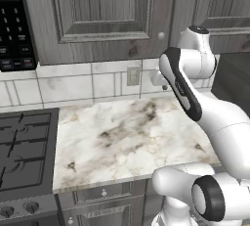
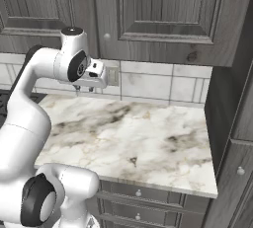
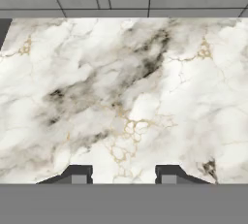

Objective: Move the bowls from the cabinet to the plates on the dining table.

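Note:
The cabinet (image 1: 102,10) (image 2: 168,10) hangs over the marble worktop with its raised-panel doors closed, so the bowls are hidden. The plates and the dining table are out of view. My gripper (image 2: 84,90) (image 1: 163,86) points down well out from the tiled back wall and the cabinet, well above the front part of the worktop. In the hand view my gripper (image 3: 123,175) has its two fingertips apart, with nothing but bare marble between them.
A marble worktop (image 1: 132,132) (image 2: 138,138) lies below, over grey drawers (image 2: 143,205). A black stove (image 1: 24,146) sits to its left with a microwave (image 1: 14,19) above it. A wall outlet (image 1: 133,75) is on the tiles. A tall grey unit (image 2: 232,123) bounds the right side.

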Controlling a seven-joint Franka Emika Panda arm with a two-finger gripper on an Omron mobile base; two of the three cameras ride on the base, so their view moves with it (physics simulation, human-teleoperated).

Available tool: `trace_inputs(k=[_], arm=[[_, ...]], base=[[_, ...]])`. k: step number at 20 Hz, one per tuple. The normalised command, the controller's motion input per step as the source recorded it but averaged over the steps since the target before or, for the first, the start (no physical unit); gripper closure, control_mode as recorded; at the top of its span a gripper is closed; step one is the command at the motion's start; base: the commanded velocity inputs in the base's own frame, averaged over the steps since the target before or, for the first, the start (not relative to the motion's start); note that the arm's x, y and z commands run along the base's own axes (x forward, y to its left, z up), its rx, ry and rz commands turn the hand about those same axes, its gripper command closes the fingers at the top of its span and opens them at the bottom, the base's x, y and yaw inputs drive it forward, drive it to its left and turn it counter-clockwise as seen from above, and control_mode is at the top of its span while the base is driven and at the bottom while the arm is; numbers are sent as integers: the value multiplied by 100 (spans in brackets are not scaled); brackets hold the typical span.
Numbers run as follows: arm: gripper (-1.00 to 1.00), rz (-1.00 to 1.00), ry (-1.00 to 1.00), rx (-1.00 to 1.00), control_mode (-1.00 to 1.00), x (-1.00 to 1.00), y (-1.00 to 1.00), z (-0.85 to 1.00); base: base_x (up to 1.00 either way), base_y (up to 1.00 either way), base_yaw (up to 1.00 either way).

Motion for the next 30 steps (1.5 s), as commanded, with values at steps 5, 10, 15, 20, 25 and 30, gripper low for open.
trace_inputs(k=[5,10,15,20,25,30], arm=[[-100,0,-4,0,-100,-5,0,0],[-100,0,-10,0,-100,-7,0,19],[-100,0,-13,-1,-100,-1,-1,30],[-100,0,-12,-2,-100,0,-9,26],[-100,0,-12,-4,-100,0,-13,26],[-100,0,-11,-1,-100,0,-15,27]], base=[[0,0,0],[0,0,0],[0,0,0],[0,0,0],[0,0,0],[0,0,0]])
